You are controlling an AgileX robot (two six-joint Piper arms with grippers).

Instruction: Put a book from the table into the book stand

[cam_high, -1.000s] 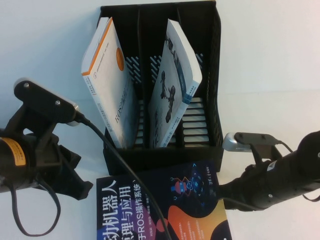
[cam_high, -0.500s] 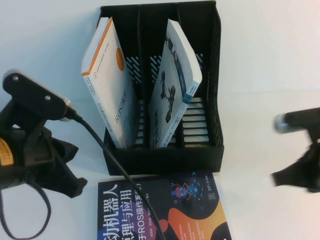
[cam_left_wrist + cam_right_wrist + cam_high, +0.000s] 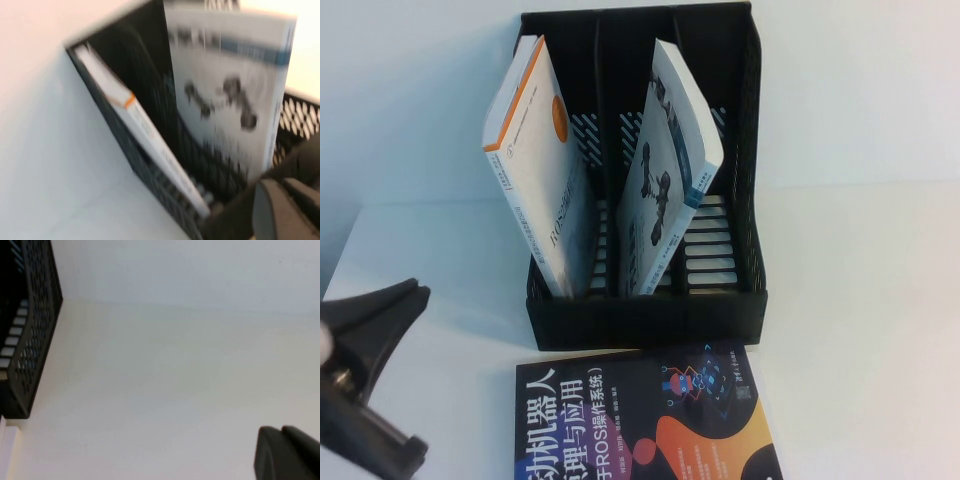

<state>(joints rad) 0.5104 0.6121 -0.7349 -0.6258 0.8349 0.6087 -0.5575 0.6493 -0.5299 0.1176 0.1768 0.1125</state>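
Book (image 3: 668,170) is seen leaning in the middle compartment of the book stand (image 3: 740,120) on the table (image 3: 860,300). Left gripper (image 3: 365,385) is held closed at the near left, empty. Right gripper is closed and empty.

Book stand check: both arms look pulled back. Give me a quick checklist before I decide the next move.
1. Thin white book in the book stand: ok, it leans in the middle compartment.
2. Orange-banded book in the left compartment: ok, also leaning.
3. Right compartment free: ok.
4. Dark book flat on the table in front of the stand: ok, untouched.
5. Left gripper clear of the stand at the near left edge: ok, holding nothing; fingers closed.
6. Right gripper over bare table: closed and empty.
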